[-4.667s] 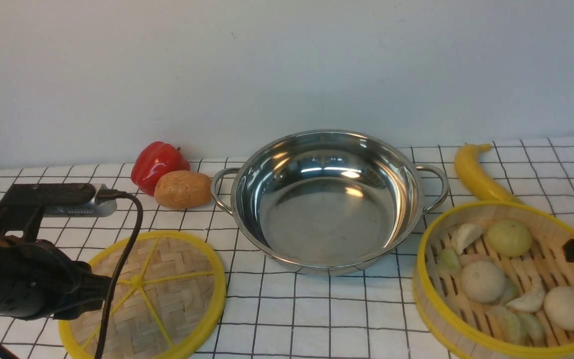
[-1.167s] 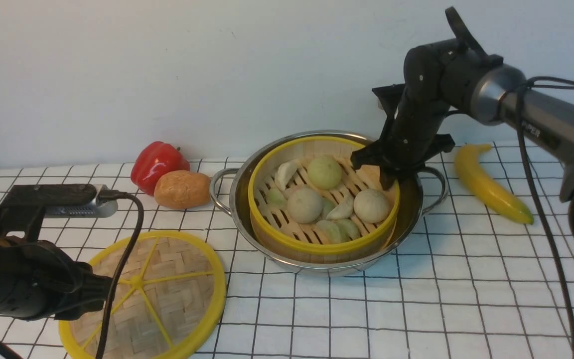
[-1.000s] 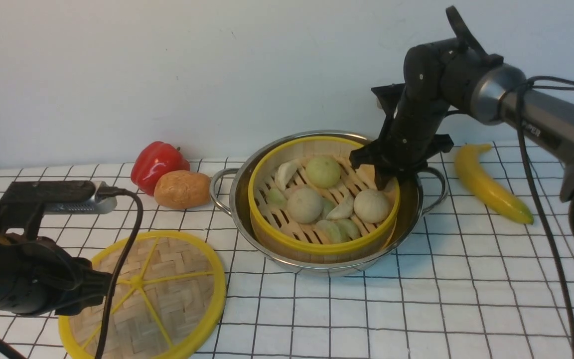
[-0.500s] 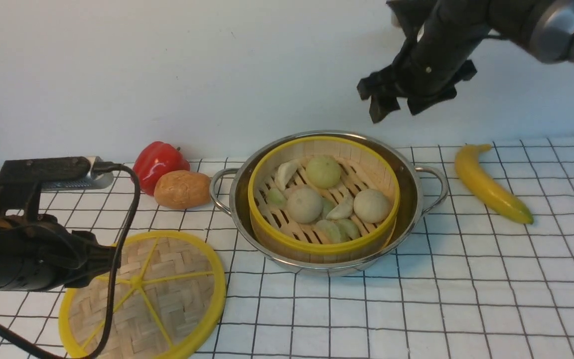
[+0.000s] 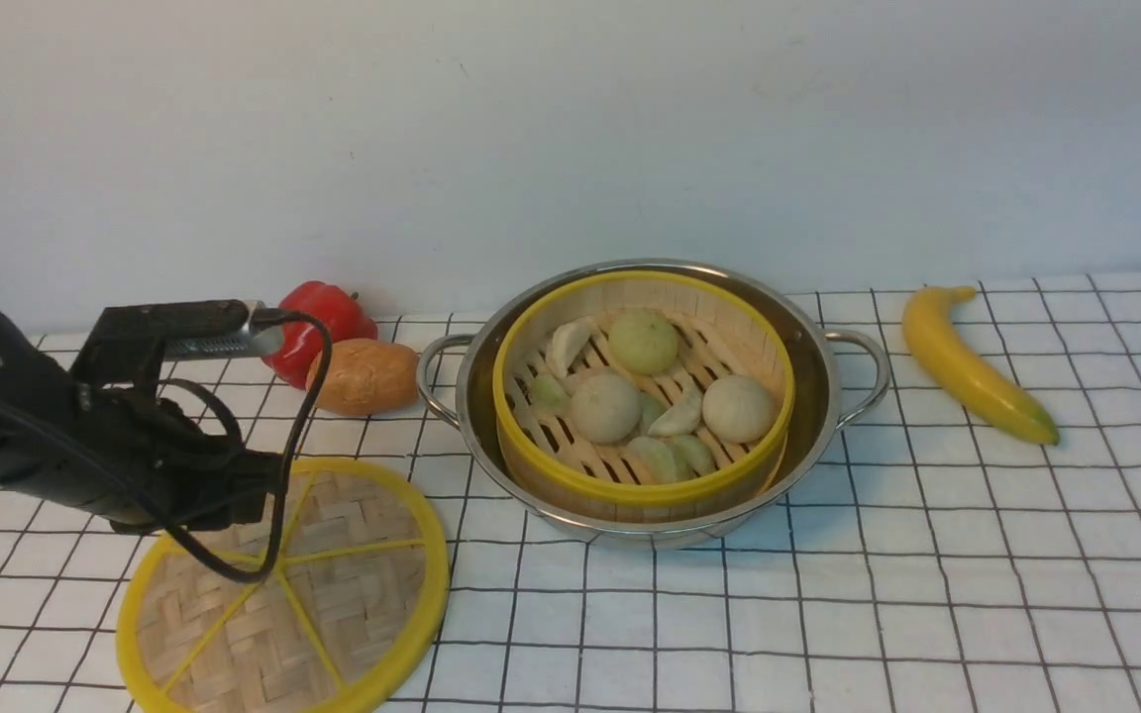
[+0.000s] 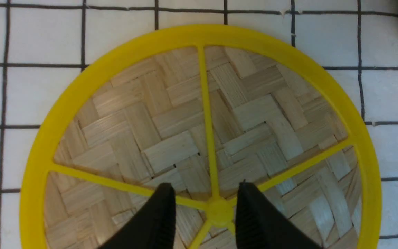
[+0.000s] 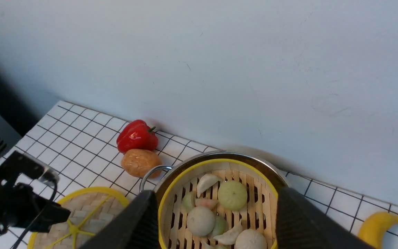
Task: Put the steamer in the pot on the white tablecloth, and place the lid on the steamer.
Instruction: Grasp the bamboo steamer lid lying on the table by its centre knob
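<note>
**Front view.** The round bamboo steamer with yellow rims [image 5: 642, 492] sits inside the wide shiny steel pot [image 5: 813, 416] on the white grid-checked tablecloth [image 5: 828, 614]. It is loaded with pale buns and dumplings [image 5: 605, 406]. The flat woven-bamboo lid with a thick yellow rim [image 5: 353, 584] lies on the cloth to the pot's left, apart from the steamer. My left hand [image 5: 249, 490] hangs over the lid. A red bell pepper [image 5: 328, 309] and a brown potato [image 5: 363, 376] lie behind the lid, and a yellow banana [image 5: 967, 366] lies to the pot's right. My right hand does not show here.

**Left wrist view.** My jaws stand apart and empty, 1 on each side of the small yellow hub [image 6: 219, 212] where the 5 thin spokes meet. I cannot tell whether the tips touch the weave.

**Right wrist view.** My right hand [image 7: 216, 192] is high above the pot, its fingers spread wide with nothing between them. The steamer sits level below.

I judge that only the lid step is left. The lid should be light, stiff and flat. Lying flush on the cloth, its rim offers little to take hold of, so the hub looks like the balanced hold. The plastic is probably smooth and the spokes are thin, so I would pinch firmly but gently and expect the disc to tilt or swivel.
</note>
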Tool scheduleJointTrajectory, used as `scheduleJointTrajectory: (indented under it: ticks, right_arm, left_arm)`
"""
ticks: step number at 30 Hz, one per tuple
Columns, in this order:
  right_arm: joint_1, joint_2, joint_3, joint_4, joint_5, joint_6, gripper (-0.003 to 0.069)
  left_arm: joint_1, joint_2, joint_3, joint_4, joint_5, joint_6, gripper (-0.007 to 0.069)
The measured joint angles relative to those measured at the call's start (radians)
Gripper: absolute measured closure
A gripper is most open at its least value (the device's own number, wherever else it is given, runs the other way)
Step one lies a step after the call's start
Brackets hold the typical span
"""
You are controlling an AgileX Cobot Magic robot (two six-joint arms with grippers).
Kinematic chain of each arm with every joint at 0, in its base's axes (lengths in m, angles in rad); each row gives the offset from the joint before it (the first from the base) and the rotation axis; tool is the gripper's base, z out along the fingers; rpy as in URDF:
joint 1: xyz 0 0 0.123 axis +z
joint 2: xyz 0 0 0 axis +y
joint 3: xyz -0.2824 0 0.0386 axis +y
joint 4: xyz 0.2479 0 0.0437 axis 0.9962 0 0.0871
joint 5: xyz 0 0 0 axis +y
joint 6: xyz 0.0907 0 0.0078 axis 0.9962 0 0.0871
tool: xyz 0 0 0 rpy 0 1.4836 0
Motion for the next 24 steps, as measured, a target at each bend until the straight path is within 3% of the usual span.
scheduleJointTrajectory:
  ticks: [11, 24]
  right_arm:
    - [0.0, -0.355, 0.216, -0.004, 0.009, -0.006, 0.0249]
    - [0.0, -0.39, 0.224, -0.003, 0.011, 0.008, 0.0249]
  left_arm:
    - [-0.001, 0.047, -0.042, 0.0, 0.09, 0.001, 0.0382]
    - [-0.001, 0.107, -0.043, -0.002, 0.083, 0.001, 0.0382]
